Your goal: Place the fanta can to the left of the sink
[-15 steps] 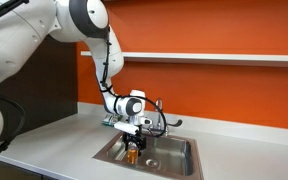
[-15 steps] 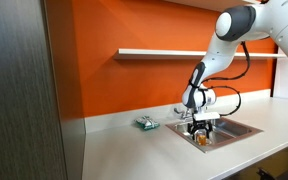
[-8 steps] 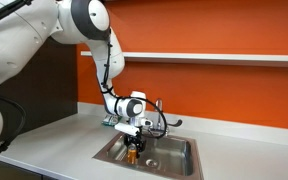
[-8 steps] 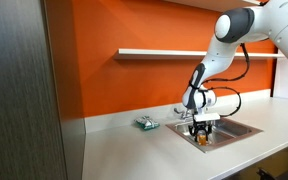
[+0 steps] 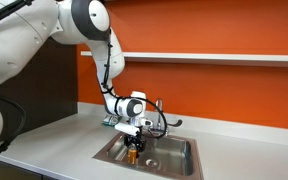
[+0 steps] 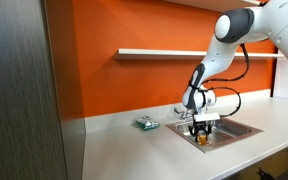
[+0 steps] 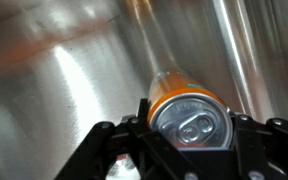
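Note:
The orange fanta can (image 7: 189, 110) shows in the lower middle of the wrist view, its silver top with pull tab facing the camera, standing inside the steel sink (image 7: 54, 70). My gripper (image 7: 191, 128) is shut on the fanta can, a black finger pressed against each side. In both exterior views the gripper (image 5: 133, 146) (image 6: 203, 131) reaches down into the sink (image 5: 176, 150) (image 6: 239, 127), and the fanta can (image 5: 133, 152) (image 6: 204, 138) shows as a small orange patch between the fingers.
A chrome faucet (image 5: 161, 112) stands at the back of the sink. A flat teal-and-white object (image 6: 146, 123) lies on the grey counter (image 6: 134, 150) beside the sink. An orange wall with a white shelf (image 5: 214, 58) rises behind; a dark cabinet (image 6: 24, 90) bounds one side.
The gripper has closed its fingers onto the fanta can over the last second. The arm and can have stayed in place.

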Robot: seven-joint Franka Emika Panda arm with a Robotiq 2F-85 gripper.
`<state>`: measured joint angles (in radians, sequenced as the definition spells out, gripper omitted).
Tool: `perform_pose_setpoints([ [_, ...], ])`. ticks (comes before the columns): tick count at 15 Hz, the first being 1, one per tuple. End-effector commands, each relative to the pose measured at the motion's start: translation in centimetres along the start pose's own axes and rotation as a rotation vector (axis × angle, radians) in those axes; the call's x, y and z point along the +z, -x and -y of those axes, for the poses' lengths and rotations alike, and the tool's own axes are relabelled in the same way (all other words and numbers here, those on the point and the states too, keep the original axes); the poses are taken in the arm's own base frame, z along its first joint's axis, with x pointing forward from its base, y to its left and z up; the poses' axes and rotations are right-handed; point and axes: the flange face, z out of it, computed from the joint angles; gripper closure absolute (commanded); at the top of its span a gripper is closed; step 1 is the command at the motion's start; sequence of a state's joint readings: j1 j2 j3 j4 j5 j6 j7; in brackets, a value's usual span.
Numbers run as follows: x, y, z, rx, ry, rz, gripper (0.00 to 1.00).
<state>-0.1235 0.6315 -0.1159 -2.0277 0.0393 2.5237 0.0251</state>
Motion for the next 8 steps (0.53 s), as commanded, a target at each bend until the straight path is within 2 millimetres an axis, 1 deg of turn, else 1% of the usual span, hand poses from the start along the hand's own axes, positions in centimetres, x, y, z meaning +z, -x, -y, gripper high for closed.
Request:
perform_pose_setpoints([
  [1, -1.2, -0.3, 0.3, 0.004, -0.02, 0.024, 0.62],
  [8, -5.3, 0.2, 0.6, 0.014, -0.008, 0.04, 0.62],
])
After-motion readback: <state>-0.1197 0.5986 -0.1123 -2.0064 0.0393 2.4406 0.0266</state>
